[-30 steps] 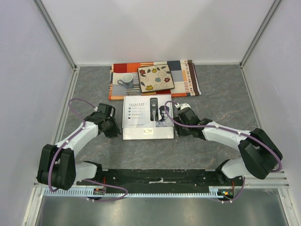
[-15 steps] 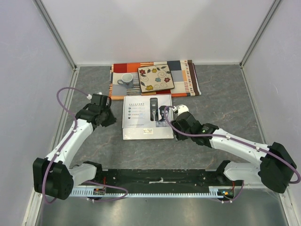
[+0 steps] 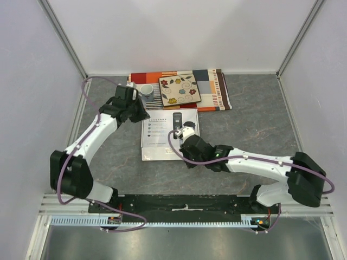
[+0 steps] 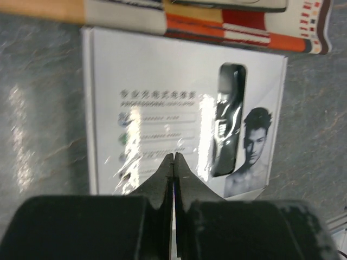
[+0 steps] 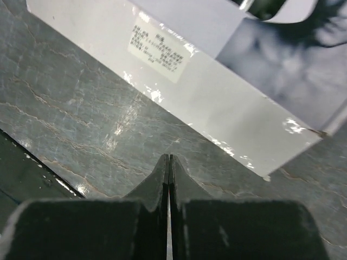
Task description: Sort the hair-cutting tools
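Grey tabletop [image 3: 255,124], one white box [image 3: 162,138]; left jaws and right jaws closed, holding nothing.
Box lies under left jaws; its edge just ahead of right jaws, bare stone beneath; one cup [image 3: 146,90] beyond.

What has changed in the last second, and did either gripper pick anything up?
The left gripper swung from beside the white box's left edge toward its far-left corner, near the cup. The right gripper came leftward from the box's right side to its near-right corner. Both are shut on nothing. The box, cup, flowered tile and patchwork cloth stayed put.
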